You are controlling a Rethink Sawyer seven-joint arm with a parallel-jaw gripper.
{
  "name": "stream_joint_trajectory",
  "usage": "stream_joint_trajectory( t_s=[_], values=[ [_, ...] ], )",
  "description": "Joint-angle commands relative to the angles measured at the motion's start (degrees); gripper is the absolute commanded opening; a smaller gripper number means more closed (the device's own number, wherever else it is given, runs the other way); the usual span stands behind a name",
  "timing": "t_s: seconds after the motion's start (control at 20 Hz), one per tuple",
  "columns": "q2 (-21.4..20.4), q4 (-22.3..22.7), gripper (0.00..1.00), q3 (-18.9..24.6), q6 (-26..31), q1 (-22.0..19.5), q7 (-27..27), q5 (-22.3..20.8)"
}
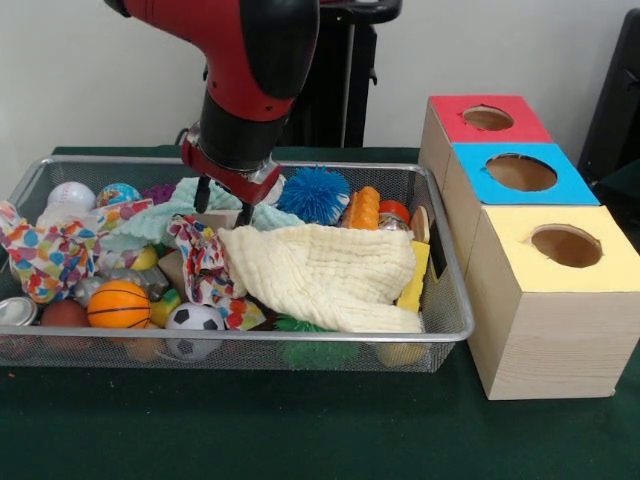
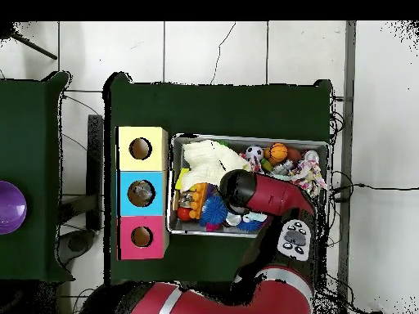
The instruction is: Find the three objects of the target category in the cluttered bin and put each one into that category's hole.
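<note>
Showing gripper (image 1: 224, 203) fingers apart above bin (image 1: 455, 300); overhead hides them

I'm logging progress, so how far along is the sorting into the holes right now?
Possibly one drop is done: the overhead view shows something inside the blue box's hole, though it cannot be identified. The yellow box and red box holes look empty. In hand: nothing visibly held; the gripper hangs over the wire bin, above the pale green cloth. The bin remains full, so most searching is left.
</note>
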Motion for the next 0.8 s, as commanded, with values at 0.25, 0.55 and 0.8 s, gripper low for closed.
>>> stream_joint_trajectory(
  t_s=[0.25, 0.55, 0.8],
  values=[
    [9.09, -2.14, 1.00, 1.06, -5.84, -1.91, 11.00, 0.29],
    [9.78, -2.64, 1.00, 3.20, -7.37, -3.43, 9.20, 0.58],
    [10.59, -3.18, 1.00, 5.44, -6.02, -5.16, 6.57, 0.63]
  ],
)
